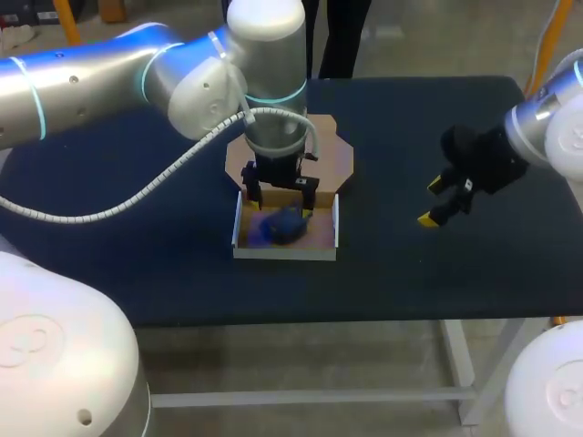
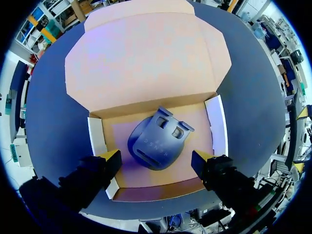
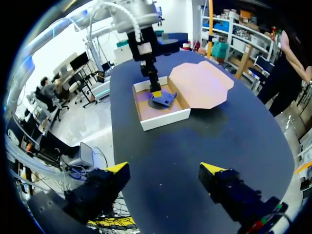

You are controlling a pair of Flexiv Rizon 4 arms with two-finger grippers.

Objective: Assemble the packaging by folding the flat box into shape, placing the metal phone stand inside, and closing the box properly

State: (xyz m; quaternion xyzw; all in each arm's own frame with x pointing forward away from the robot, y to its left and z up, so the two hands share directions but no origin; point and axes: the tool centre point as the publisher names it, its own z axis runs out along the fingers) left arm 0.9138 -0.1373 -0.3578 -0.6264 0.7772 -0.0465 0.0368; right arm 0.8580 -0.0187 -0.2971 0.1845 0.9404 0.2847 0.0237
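Phone stand [image 2: 158, 141] in box [image 2: 216, 124], mid-table; lid [image 2: 146, 58] flat toward far edge. L gripper [image 2: 156, 156] above, fingers spread clear of stand: placing looks done. R gripper [image 3: 165, 168] open nr right edge, free for lid

Phone stand [image 2: 158, 141] inside box [image 2: 216, 126]

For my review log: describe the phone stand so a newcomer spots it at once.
Near the middle of the dark table sits an open cardboard box, its lid flat beyond it. In its tray, below the left gripper with jaws open, lies the phone stand: the only dark blue, rounded thing there.
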